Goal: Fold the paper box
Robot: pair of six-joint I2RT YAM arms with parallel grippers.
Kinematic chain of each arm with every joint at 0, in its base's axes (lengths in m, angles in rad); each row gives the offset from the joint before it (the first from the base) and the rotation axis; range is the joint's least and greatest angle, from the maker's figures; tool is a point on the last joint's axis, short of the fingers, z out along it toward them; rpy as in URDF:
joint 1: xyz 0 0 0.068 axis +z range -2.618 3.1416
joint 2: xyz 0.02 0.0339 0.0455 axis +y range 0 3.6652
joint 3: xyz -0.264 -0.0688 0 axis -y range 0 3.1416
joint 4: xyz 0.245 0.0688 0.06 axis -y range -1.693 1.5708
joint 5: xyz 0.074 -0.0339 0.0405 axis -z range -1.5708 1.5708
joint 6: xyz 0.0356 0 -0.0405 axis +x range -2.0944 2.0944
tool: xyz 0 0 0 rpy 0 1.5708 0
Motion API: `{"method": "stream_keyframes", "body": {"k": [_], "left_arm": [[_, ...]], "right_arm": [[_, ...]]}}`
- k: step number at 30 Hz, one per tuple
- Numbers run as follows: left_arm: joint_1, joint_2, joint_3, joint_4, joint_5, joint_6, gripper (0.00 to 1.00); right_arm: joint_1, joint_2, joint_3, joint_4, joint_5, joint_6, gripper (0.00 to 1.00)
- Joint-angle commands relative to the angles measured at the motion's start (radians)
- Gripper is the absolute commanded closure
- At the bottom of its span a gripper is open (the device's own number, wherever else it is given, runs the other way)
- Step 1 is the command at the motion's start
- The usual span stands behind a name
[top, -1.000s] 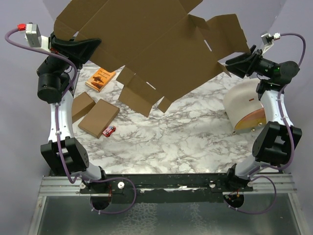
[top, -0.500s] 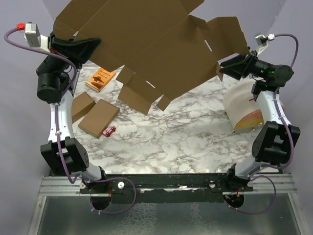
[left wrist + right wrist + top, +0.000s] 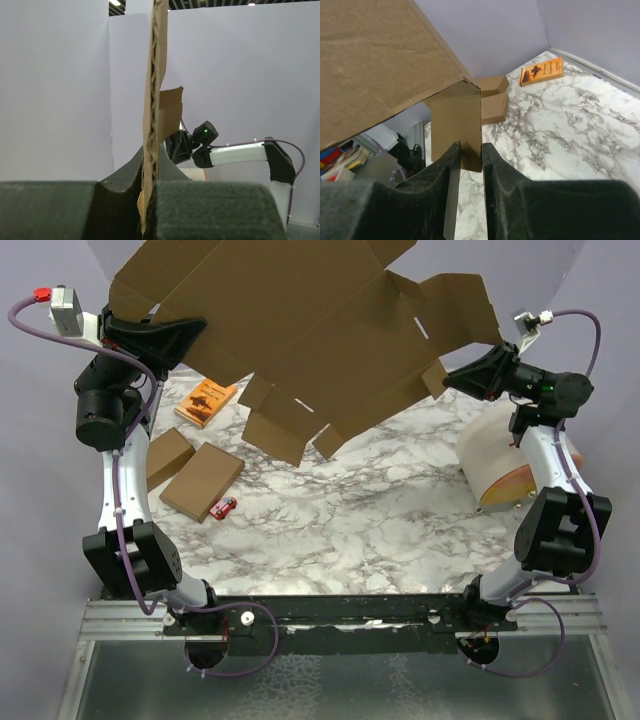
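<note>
While the paper box (image 3: 300, 320) is held in the air as one flat, open sheet, no fold that would make it a box is seen to be finished. The sheet is carried clear of the table (image 3: 380, 520) at a slant, with loose flaps hanging below the level of the fingers.

Left gripper (image 3: 150, 200): closed tight. One edge of the sheet is clamped between its pads (image 3: 210, 210). In the wrist view the cardboard is seen edge-on, rising straight up from the fingertips. The grip is judged secure.

Right gripper (image 3: 469, 162): the fingers stand close together, with a narrow gap left between them. The lower corner of a small flap (image 3: 456, 122) is set in that gap, and the main panel spreads above and to the left of the fingers. Whether the flap is pinched or only bracketed cannot be told, since no pressing of the pads on the cardboard is clearly shown.

Progress is judged early.
- Done: the sheet is off the table and spread between the two arms.
- Noted: cut slits are visible and a few small flaps are bent slightly out of plane, but no wall is raised and no tab is tucked into a slit.
- Left: side walls to be raised, end flaps to be turned in, lid to be closed down.

Well below the fingers, an orange book (image 3: 205, 402) and smaller cardboard pieces (image 3: 200, 478) are seen lying on the table, apart from the sheet.
</note>
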Motion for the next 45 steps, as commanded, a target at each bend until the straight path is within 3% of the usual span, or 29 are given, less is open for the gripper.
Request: {"method": "stream_keyframes", "body": {"k": [1, 8, 13, 15, 20, 23, 25, 28, 33, 37, 40, 45], "left_arm": [[-0.003, -0.010, 0.025, 0.254, -0.062, -0.011, 1.00], [-0.003, -0.013, 0.018, 0.254, -0.062, -0.006, 1.00], [-0.003, -0.010, 0.009, 0.255, -0.054, 0.001, 1.00], [-0.002, -0.006, -0.001, 0.254, -0.043, 0.010, 1.00], [-0.002, 0.006, -0.041, 0.254, -0.029, 0.032, 1.00], [-0.002, -0.001, -0.065, 0.255, 0.010, 0.067, 1.00], [-0.001, -0.014, -0.093, 0.253, 0.041, 0.102, 1.00], [-0.002, -0.032, -0.143, 0.255, 0.072, 0.145, 1.00], [-0.010, -0.052, -0.212, 0.255, 0.104, 0.177, 1.00], [-0.044, -0.063, -0.233, 0.255, 0.151, 0.195, 1.00], [-0.072, -0.066, -0.235, 0.254, 0.187, 0.202, 1.00], [-0.092, -0.070, -0.251, 0.255, 0.204, 0.210, 1.00]], "right_arm": [[0.016, 0.009, -0.018, 0.053, 0.008, 0.030, 0.80], [0.017, 0.012, -0.040, 0.134, 0.021, 0.094, 0.99], [0.016, 0.006, -0.054, 0.160, 0.023, 0.098, 0.99], [0.016, -0.002, -0.062, 0.139, 0.022, 0.064, 0.99], [0.016, -0.040, -0.088, -0.055, 0.006, -0.200, 0.99], [0.014, -0.076, -0.099, -0.219, -0.025, -0.447, 0.61], [-0.004, -0.104, -0.080, -0.434, -0.037, -0.685, 0.42], [-0.057, -0.144, -0.023, -0.825, -0.036, -1.106, 0.27], [-0.105, -0.170, 0.104, -1.389, -0.027, -1.712, 0.10], [-0.105, -0.154, 0.183, -1.455, -0.092, -1.810, 0.02], [-0.101, -0.115, 0.237, -1.396, -0.169, -1.792, 0.00], [-0.037, -0.074, 0.272, -1.290, -0.082, -1.735, 0.00]]}}
